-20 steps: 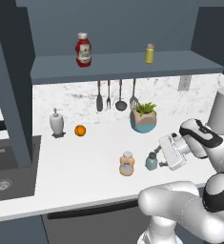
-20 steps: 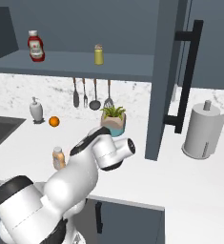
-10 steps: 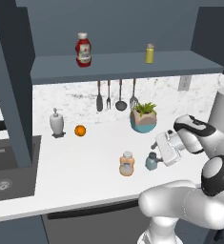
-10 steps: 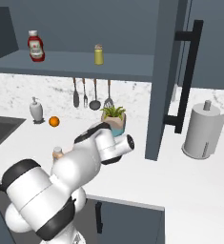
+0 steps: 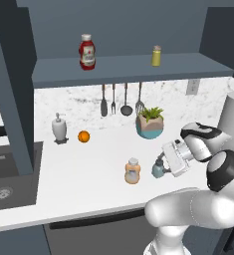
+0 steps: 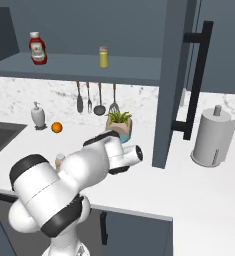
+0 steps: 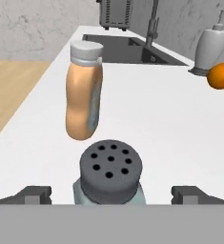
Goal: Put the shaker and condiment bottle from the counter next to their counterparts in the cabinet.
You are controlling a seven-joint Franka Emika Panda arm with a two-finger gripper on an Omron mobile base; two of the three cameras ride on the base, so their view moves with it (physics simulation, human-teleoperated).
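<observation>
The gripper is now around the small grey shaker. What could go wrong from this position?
1. The condiment bottle stands close behind the shaker; pushing further forward might knock it over.
2. The gripper is open, its fingertips wide of the shaker on both sides; closing off-centre may tip or push it.

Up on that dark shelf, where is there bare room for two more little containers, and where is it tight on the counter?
On the cabinet shelf, the stretch between the ketchup bottle and the yellow shaker is bare, as is the part right of the yellow shaker. The counter is tightest where the gripper flanks the shaker, with the condiment bottle beside it.
</observation>
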